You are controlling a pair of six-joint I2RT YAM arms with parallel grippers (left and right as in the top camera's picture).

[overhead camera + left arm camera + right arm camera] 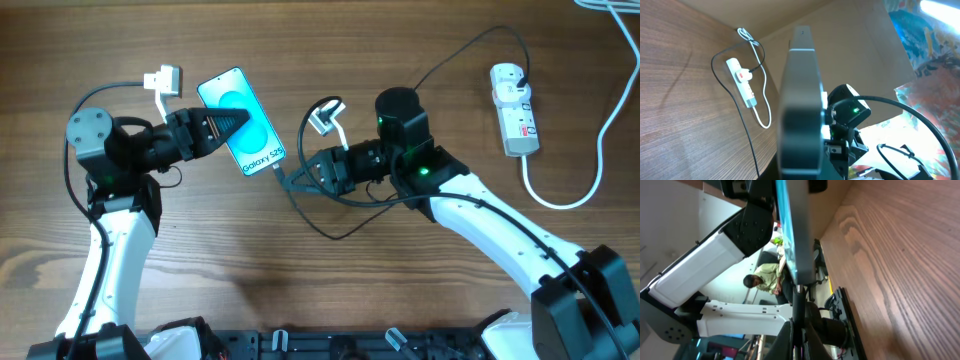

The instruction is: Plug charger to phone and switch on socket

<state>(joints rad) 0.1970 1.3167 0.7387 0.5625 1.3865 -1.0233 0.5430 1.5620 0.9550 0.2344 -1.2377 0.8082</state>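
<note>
**Holding phone (pixel 258 150), plug at its end**

L claw (pixel 228 122) clamped shut across phone's middle. R claw (pixel 288 180) pinched tight on charger (pixel 330 236) near its tip, tip meeting phone's bottom edge; can't tell if seated. Socket (pixel 514 110) lies well apart, far right of table (pixel 400 300), black cable plugged in.

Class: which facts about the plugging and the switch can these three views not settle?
1. Whether the tip of the charger is seated in the phone: in the overhead view the tip is too small to tell, and the right wrist view is blurred there.
2. The switch position on the socket: too small in the overhead and left wrist views.
3. The far end of the white cord: cut off by the overhead view's edge.
</note>
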